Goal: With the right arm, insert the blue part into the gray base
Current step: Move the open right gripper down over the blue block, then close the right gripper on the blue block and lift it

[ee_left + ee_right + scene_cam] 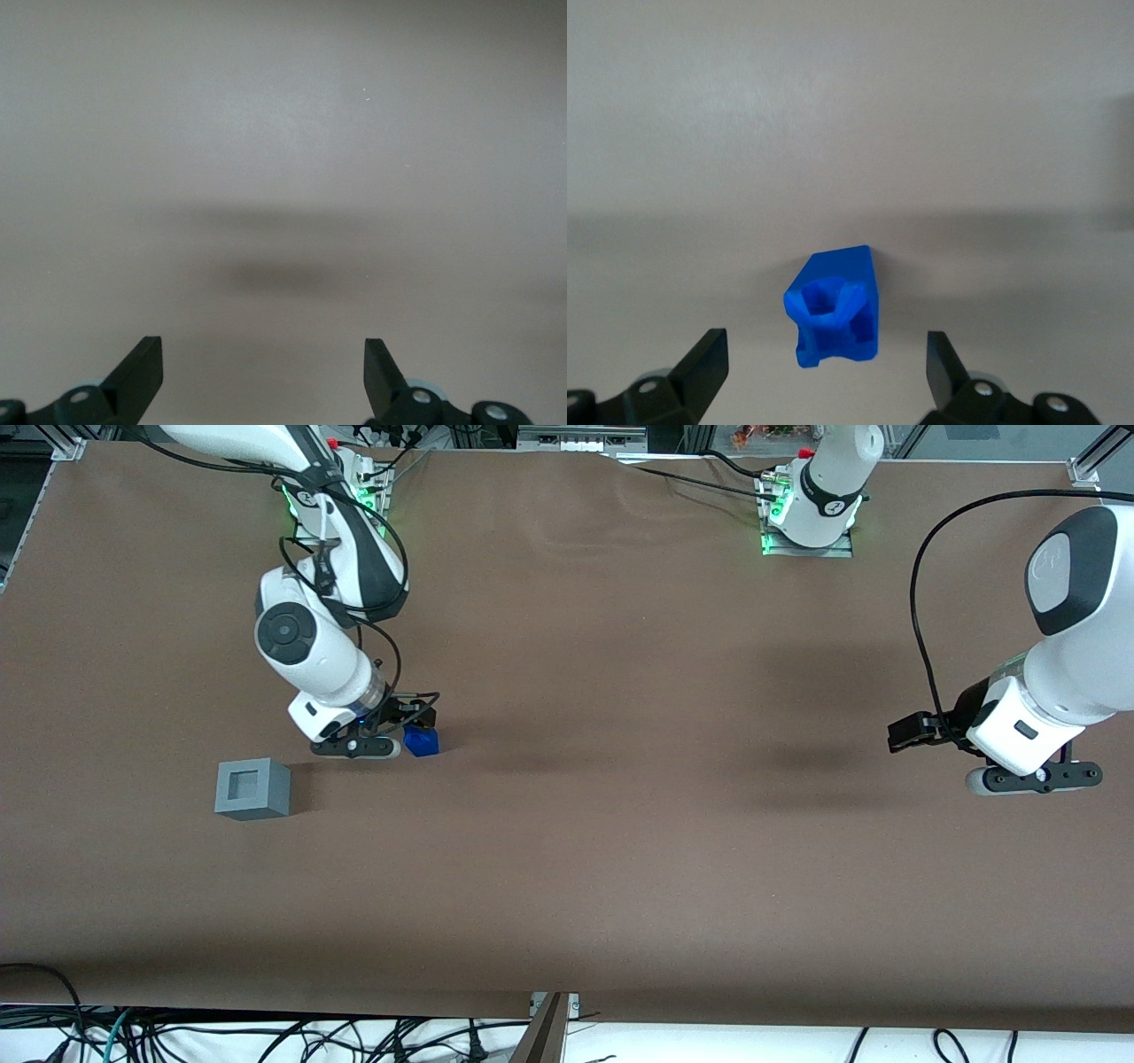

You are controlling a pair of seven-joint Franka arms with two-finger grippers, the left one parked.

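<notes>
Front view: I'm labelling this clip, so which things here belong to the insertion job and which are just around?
Part of the job:
- blue part, on the table, below the open fingers
- gray base, nearer the front camera, apart from it
- right gripper, well above the blue part

Just there:
- brown table
- cables along the table's near edge

gripper [824, 376] well above the desk [620, 824], fingers [709, 354] spread wide. blue part [833, 310] sits below them, a clear gap to each finger, so room to pass either side of it. bare desk ahead of the gripper in the wrist view. gray base [252, 788] is the only other obstacle: nearer the front camera than the gripper, offset toward the working arm's end, well apart from the blue part with an open strip of desk between. its top recess is open, nothing over it. the right arm [319, 646] itself fills the space above the gripper.
</notes>
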